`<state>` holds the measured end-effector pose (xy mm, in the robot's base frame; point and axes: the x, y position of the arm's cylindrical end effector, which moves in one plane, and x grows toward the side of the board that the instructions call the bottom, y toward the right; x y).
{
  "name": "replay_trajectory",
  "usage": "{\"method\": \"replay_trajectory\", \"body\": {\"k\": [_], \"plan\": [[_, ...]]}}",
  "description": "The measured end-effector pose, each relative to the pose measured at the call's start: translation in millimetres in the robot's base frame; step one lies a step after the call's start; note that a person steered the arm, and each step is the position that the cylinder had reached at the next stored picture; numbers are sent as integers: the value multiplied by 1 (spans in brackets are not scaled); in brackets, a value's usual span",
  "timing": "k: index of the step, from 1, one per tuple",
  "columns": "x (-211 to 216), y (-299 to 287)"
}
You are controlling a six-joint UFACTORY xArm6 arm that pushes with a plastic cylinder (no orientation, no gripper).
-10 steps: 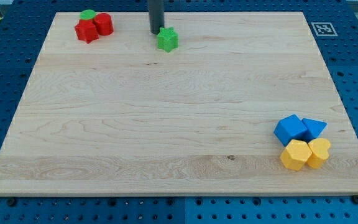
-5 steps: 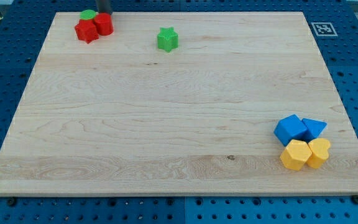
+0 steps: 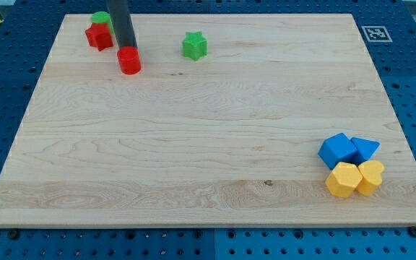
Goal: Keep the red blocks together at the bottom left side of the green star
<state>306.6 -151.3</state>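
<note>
The green star lies near the view's top, left of centre. A red cylinder lies to its left and slightly lower. My tip touches the cylinder's upper edge. A red star-shaped block sits in the top left corner, apart from the cylinder. A green round block touches the red star-shaped block's top edge.
At the view's lower right lie a blue cube, a blue triangle, a yellow hexagon and a yellow heart, packed together. A printed marker sits at the board's top right corner.
My tip went from beside the green star to the top left cluster, then pushed the red cylinder down and right, away from the red star-shaped block.
</note>
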Motion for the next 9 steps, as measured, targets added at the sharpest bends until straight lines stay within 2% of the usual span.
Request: {"method": "replay_trajectory", "body": {"k": [1,2,3,4,9], "plan": [[21,-21],[30,-71],[-19,-117],[-43,-131],[-42,-51]]}}
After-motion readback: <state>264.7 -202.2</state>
